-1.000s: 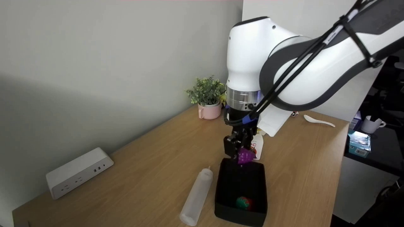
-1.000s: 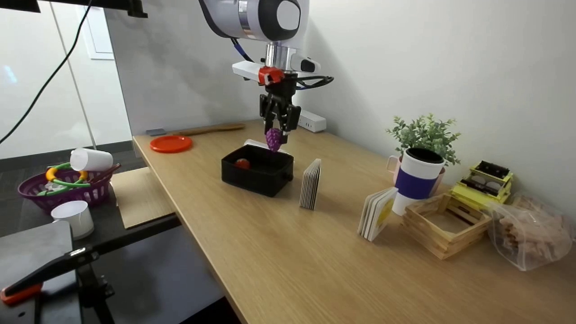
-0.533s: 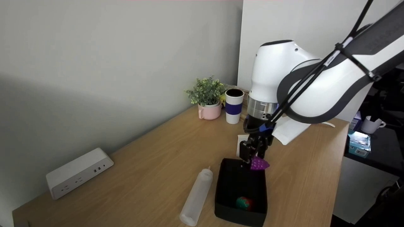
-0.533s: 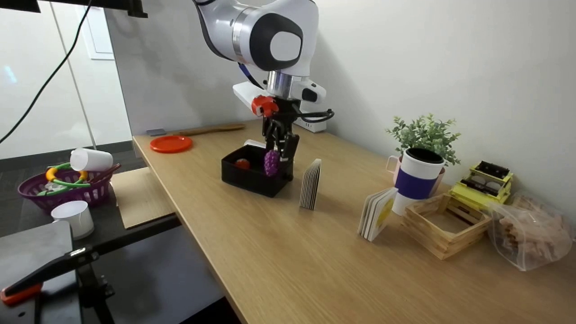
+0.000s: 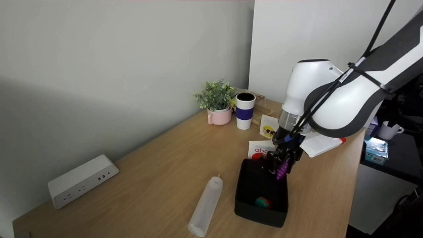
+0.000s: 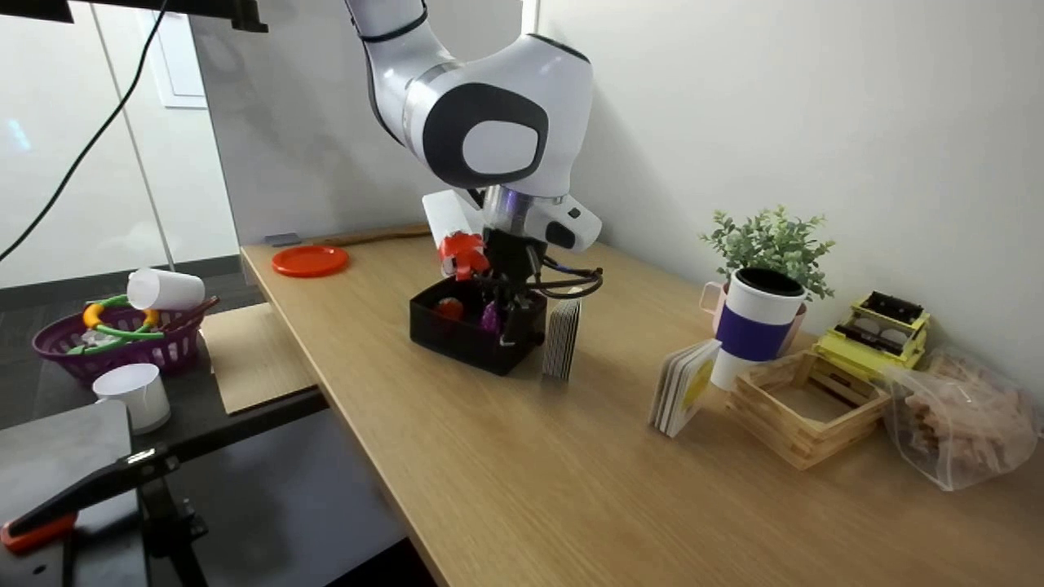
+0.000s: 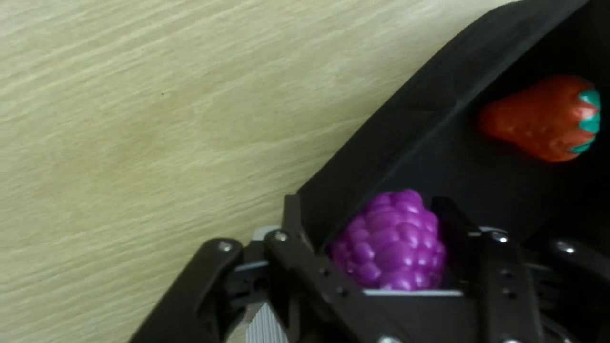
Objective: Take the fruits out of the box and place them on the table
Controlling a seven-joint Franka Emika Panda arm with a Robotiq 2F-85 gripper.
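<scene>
Purple and bumpy, a toy grape bunch (image 7: 388, 243) is clasped in the gripper (image 7: 368, 204), whose jaws stand part-way apart with the fruit between them. The bunch is inside the black box (image 5: 257, 214), close against one long wall, at the end beside a standing set of white cards (image 6: 563, 338). In the wrist view one finger reaches down within the box; the opposite finger is at the rim or just outside it, and whether the wall is pinched too cannot be told. A red strawberry (image 7: 543, 119) with a green top lies on the box floor, toward the other end.

The step in hand appears to be putting in the grape bunch; neither fruit is on the tabletop (image 6: 571, 489). Next, the gripper probably needs to open and let go of the bunch, then rise until the fingers clear the rim, without dragging the box along. The strawberry is already in the box.
</scene>
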